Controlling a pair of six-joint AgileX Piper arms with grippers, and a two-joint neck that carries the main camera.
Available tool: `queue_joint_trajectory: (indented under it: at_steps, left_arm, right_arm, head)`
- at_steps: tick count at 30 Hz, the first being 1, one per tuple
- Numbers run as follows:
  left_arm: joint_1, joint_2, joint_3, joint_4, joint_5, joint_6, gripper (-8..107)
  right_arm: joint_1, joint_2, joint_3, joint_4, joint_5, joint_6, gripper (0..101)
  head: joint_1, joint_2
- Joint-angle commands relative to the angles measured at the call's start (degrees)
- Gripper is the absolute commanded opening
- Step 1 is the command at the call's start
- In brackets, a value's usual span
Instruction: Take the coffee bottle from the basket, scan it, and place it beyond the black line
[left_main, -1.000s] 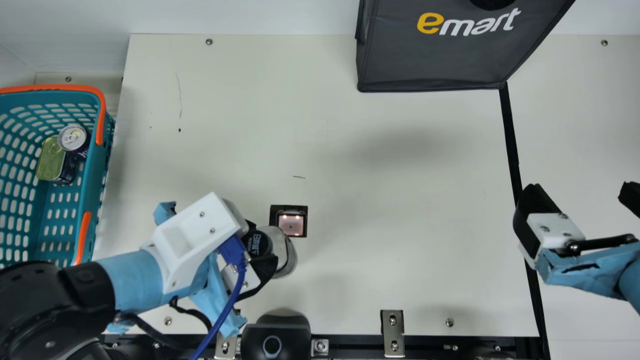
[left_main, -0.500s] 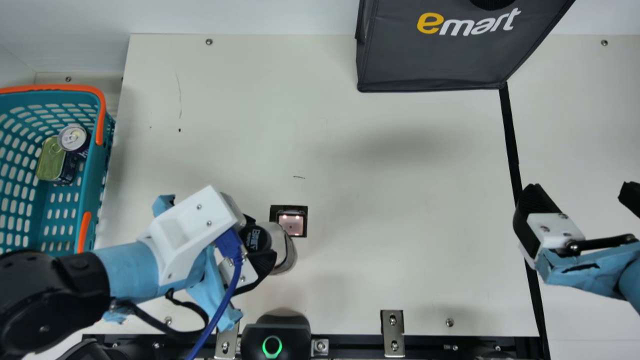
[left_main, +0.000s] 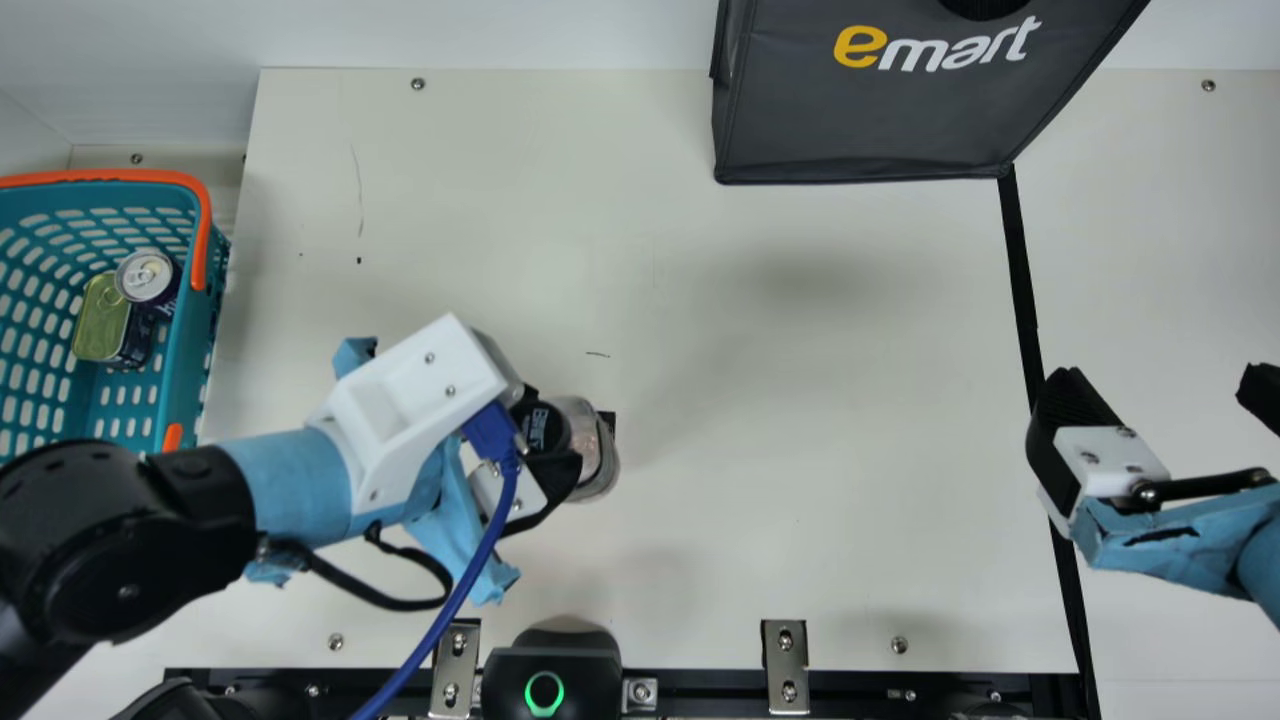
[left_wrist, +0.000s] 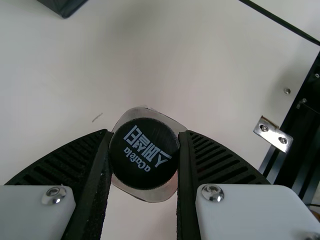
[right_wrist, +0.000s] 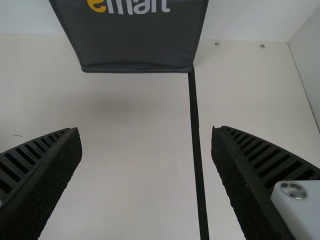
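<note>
The coffee bottle (left_main: 580, 445) had moved with the left claw (left_main: 552, 430) toward the bag's side, now covering nearly all of the scanner square (left_main: 609, 424). The claw was closed around its black cap, a finger on either side; its arm slanted in past the basket (left_main: 198, 340). A broad stretch of counter (left_main: 800, 400) lay between bottle and black line (left_main: 1022, 300). The right claw (left_main: 1160, 385) stood wide apart by that line, gripping nothing; the dark bag (left_main: 870, 110) sat at the far edge.
</note>
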Motion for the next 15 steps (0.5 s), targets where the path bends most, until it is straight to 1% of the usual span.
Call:
queue_joint_trajectory:
  at_steps: [1,8,15]
  left_arm:
    - [0.2,1.0,-1.1,0.0,-0.3,0.1,10]
    - [0.3,4.8,-4.9,0.4,-1.9,0.4,10]
    - [-0.3,8.5,-7.6,0.9,-3.5,0.2,10]
  right_arm:
    - [0.0,0.0,0.0,0.0,0.0,0.0,91]
    - [0.0,0.0,0.0,0.0,0.1,0.0,91]
    - [0.0,0.0,0.0,0.0,0.1,0.0,91]
  head:
    - [-1.5,0.1]
    - [-1.5,0.1]
    - [-1.5,0.1]
